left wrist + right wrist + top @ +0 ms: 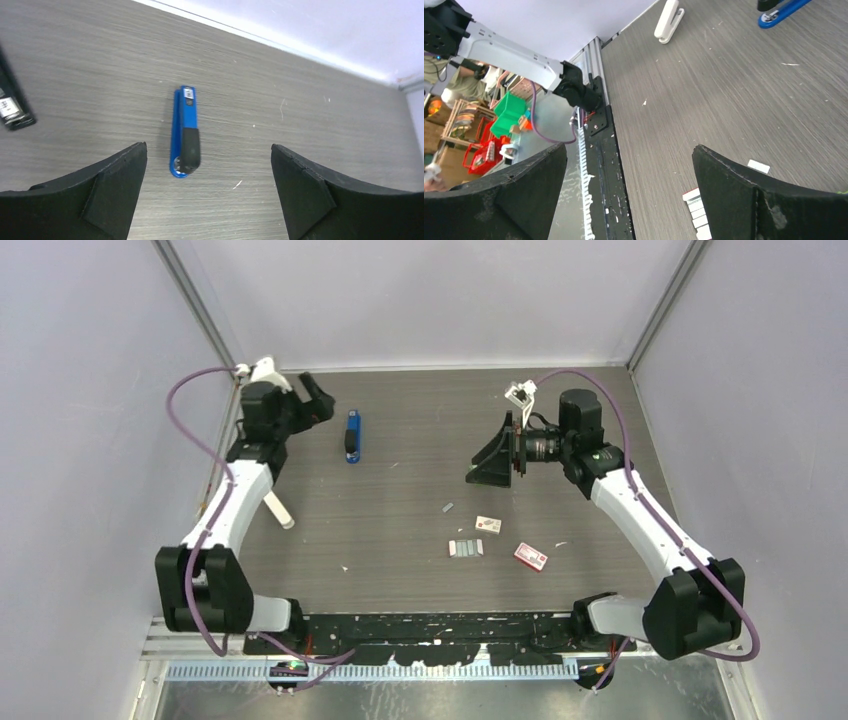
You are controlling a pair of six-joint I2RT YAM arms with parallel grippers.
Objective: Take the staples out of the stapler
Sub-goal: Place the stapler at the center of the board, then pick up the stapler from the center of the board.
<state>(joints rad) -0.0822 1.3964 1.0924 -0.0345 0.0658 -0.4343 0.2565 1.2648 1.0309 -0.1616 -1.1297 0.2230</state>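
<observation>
Well, on the grey woodgrain table [400,580] both arms hang clear of everything. The left gripper [207,155], up at the 11 o'clock corner, is spread wide around nothing. The right gripper [629,150], toward 2 o'clock, gapes just as wide. The stapler [352,435] lies just beside the left fingers, with its long axis running 12 to 6 and its black arm at the 6 end. The left wrist view shows its small white label. Only the right wrist view catches a green bin [509,111] off the table; I can't make out its contents. Near 5 o'clock sits a red-and-white box [531,557], with the staples [465,547] loose beside it.
</observation>
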